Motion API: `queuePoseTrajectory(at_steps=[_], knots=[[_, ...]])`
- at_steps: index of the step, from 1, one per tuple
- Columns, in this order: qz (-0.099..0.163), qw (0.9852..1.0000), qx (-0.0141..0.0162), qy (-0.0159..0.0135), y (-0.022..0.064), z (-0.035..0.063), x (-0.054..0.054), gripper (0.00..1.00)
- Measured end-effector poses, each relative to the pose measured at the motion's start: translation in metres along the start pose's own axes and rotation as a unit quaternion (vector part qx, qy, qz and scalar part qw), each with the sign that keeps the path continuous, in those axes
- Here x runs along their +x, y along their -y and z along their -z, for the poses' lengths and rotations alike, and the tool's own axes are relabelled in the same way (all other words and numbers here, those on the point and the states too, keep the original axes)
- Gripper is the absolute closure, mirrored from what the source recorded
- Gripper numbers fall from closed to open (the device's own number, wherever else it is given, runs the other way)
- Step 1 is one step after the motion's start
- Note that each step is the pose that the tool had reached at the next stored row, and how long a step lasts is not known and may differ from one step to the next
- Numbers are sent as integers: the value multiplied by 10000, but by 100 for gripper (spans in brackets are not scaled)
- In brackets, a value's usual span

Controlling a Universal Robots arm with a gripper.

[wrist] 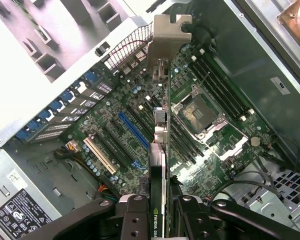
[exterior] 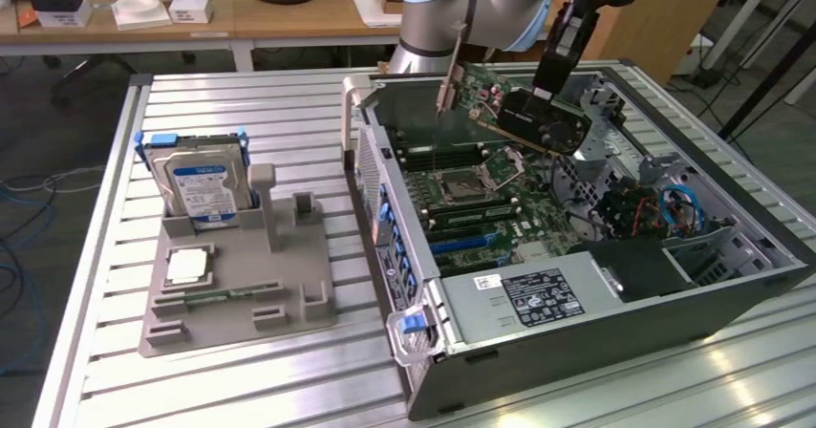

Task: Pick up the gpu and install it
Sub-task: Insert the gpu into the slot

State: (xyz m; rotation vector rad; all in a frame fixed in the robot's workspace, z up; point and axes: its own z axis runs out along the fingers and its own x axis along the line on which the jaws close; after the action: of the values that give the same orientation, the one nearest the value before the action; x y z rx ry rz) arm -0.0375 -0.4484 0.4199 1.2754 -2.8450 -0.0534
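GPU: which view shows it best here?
The exterior view: the gpu shows its green board and black cooler, held over the open case. The wrist view sees it edge-on, with its silver bracket.

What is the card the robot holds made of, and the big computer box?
The card looks like green circuit board with a matte black, probably plastic, cover and a shiny bare-metal end bracket. The computer box seems dull grey sheet metal, with folded edges.
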Motion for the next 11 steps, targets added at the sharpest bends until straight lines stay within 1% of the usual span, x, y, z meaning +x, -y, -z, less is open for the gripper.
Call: queuePoseTrajectory(at_steps=[11], knots=[[17, 10000, 0, -1, 1, -19, 0, 74]])
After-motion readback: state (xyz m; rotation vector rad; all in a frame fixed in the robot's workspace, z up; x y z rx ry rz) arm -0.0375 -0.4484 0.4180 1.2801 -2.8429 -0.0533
